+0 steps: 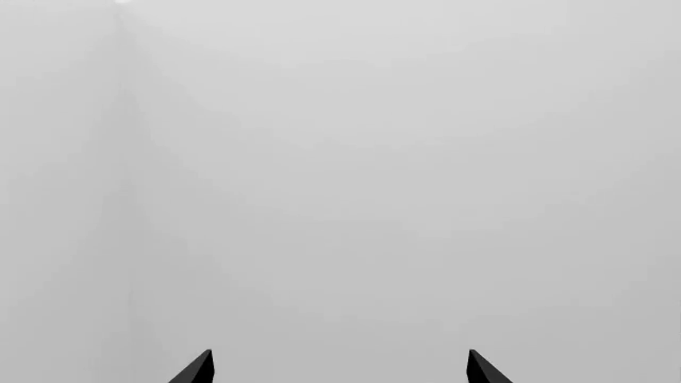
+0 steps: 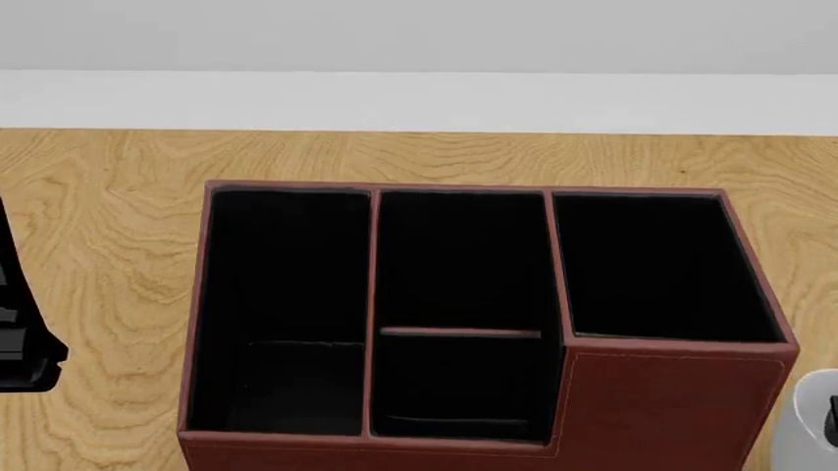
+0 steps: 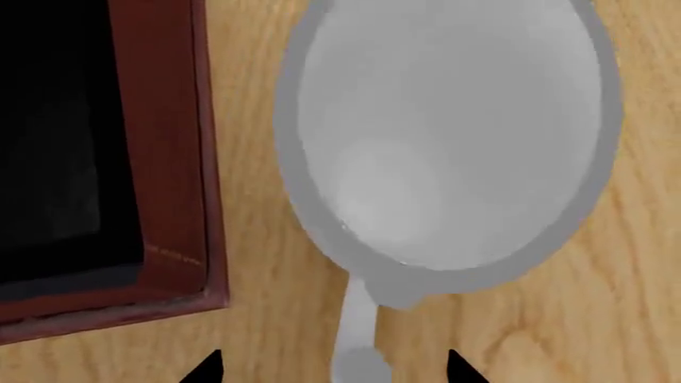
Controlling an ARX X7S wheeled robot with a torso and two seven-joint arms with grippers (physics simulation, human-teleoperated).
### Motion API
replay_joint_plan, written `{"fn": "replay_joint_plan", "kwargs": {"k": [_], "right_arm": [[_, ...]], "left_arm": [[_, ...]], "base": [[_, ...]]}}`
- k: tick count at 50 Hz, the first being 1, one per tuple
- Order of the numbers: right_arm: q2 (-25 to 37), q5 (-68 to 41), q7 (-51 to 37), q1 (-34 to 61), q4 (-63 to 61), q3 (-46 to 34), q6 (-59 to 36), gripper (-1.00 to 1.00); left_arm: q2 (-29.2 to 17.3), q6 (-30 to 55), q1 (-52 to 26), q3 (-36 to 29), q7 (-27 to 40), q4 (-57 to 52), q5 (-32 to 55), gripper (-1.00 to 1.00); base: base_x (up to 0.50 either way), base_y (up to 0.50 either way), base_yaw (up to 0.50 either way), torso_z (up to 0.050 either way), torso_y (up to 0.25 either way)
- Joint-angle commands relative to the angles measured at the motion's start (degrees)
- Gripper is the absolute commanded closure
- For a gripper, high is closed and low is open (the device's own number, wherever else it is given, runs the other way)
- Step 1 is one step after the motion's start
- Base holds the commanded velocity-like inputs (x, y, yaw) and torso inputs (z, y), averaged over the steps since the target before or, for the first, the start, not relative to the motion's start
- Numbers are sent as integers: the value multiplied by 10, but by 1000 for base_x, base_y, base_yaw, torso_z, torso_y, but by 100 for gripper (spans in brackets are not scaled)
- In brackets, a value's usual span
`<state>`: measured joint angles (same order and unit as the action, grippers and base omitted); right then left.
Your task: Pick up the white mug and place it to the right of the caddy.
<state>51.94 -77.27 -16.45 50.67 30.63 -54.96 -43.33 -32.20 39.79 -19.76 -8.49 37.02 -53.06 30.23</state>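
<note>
- Right gripper [image 3: 332, 369]: tips spread apart at the frame's bottom edge, holding nothing, straddling the loop handle.
- Glossy white tall mug [image 3: 447, 136] directly ahead, mouth up, centre frame; handle points back at the gripper.
- Dark red-brown leather-look caddy [image 3: 159, 159] left of frame, just beside mug.
- Left gripper [image 1: 340, 369]: apart, empty.
- Right arm nearer.
</note>
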Motion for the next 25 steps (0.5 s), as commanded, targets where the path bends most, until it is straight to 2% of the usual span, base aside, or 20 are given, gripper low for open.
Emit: {"fn": "replay_joint_plan", "kwargs": {"k": [1,9,25], "right_arm": [[4,8,-4,-2,-12,10,-1,-100],[24,-7,-25,-6,-53,21,-5,-100],[103,-66,-92,-27,-198,57,-4,-100]], "left_arm": [[-1,-1,-2,-2,2,1,3,-100],[-2,0,-7,-5,5,0,6,-100],[-8,-4,-5,1,11,-10,16,-100]], "base": [[0,0,0,0,0],[0,0,0,0,0],[0,0,0,0,0]]}}
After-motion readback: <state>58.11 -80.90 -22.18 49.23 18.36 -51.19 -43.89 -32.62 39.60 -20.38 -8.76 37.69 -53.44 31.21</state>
